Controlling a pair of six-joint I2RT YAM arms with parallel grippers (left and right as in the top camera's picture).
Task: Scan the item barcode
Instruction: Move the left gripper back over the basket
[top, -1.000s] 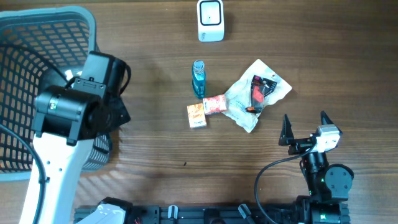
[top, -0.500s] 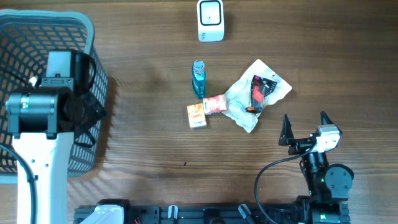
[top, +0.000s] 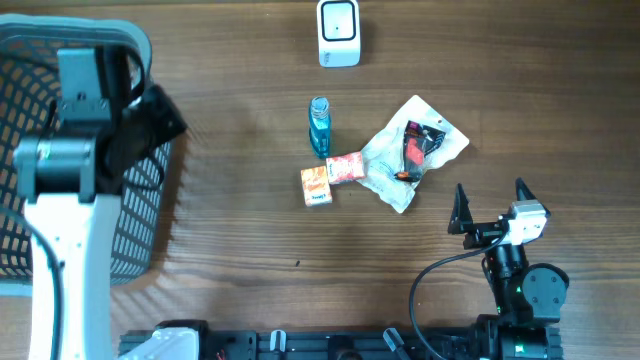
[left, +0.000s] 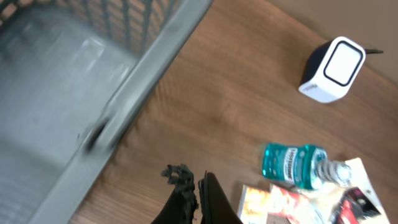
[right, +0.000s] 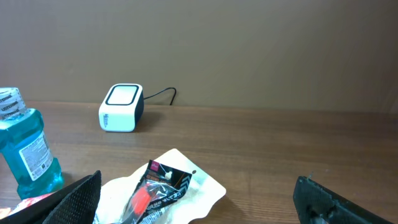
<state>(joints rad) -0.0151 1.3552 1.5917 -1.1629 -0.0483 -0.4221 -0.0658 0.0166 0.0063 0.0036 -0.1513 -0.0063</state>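
Closed left tool (left: 198, 186) hangs beside basket (left: 155, 68) — right tool (top: 490, 192) spread wide.

One basket (top: 28, 26), one scanner (top: 338, 32), one blue bottle (top: 319, 126), two boxes (top: 316, 186) (top: 345, 167), one packet (top: 415, 150).

**A:** anything actually move in that last second?

**B:** just the left arm (top: 62, 165). it was hanging over the right rim of the basket (top: 20, 35), with its head poking out above the tabletop (top: 250, 230). since then it's swung left and then further away, but the head still pokes out above the tabletop, up near the far rim.

**A:** and the basket's right wall?

**B:** way more of it shows now, the arm's not covering as much of it anymore.
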